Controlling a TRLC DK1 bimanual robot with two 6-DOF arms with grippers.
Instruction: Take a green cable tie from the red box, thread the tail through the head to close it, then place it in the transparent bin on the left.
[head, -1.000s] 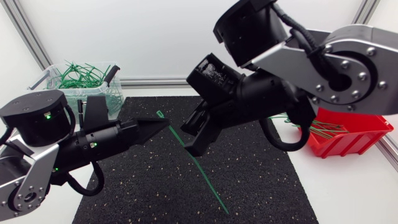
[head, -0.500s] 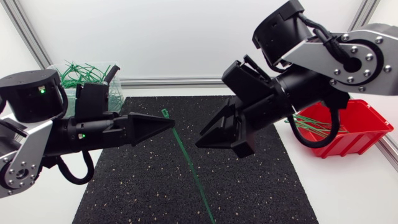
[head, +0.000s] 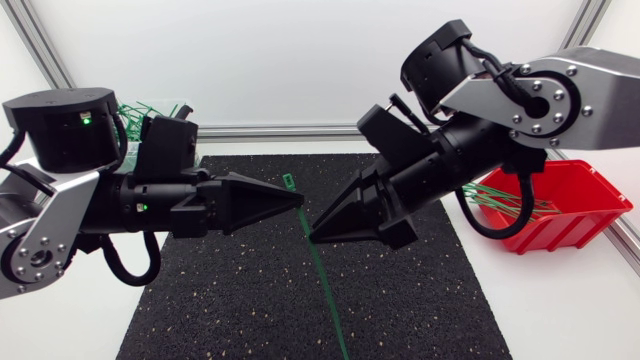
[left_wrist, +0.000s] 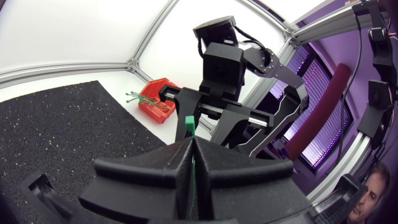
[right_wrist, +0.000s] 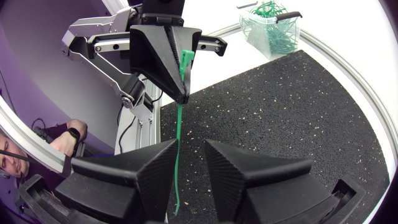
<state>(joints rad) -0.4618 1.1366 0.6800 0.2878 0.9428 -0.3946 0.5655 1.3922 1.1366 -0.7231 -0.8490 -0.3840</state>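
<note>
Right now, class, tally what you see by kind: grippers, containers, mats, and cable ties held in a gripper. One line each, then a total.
Grippers: 2 (left gripper, right gripper)
Containers: 2 (red box, clear bin)
Mats: 1 (black mat)
Held cable ties: 1 (green cable tie, pinched by the left gripper)
Total: 6

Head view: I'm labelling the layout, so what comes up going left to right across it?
transparent bin → left gripper → right gripper → red box. The green cable tie overlaps both gripper tips, so it is left out.
</note>
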